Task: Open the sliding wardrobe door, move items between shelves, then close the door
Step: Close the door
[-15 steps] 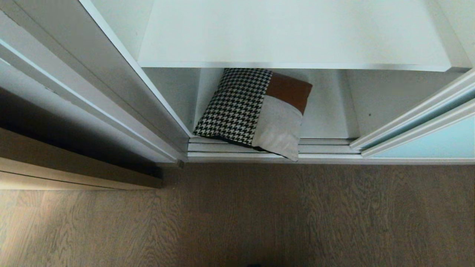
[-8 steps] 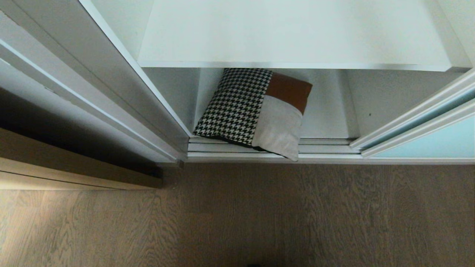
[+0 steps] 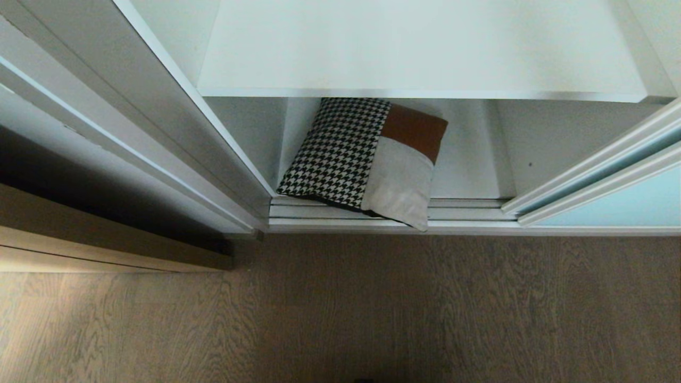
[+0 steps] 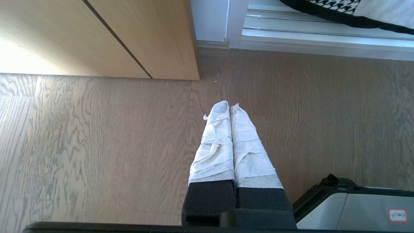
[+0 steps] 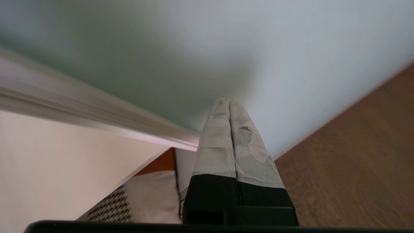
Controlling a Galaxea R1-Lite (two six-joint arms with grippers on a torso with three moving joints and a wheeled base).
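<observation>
While cushion (image 3: 367, 159) lies low, right tool (image 5: 226, 101) nears door (image 5: 181, 48).

Cushion (image 3: 367, 159): top edge hidden under upper shelf (image 3: 420, 48). Sliding door (image 3: 612, 205) cut off at right edge of head view; its frame is blurred in right wrist view.

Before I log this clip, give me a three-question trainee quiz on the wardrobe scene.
1. True or false: the patchwork cushion overhangs the door track.
2. Which end effector faces the frosted glass door: A left, B right?
3. Fill in: the upper shelf holds ____.

Key: 1 true; 2 B, the right end effector, shut, while the left end effector is shut over the wood floor; 3 nothing visible.
</observation>
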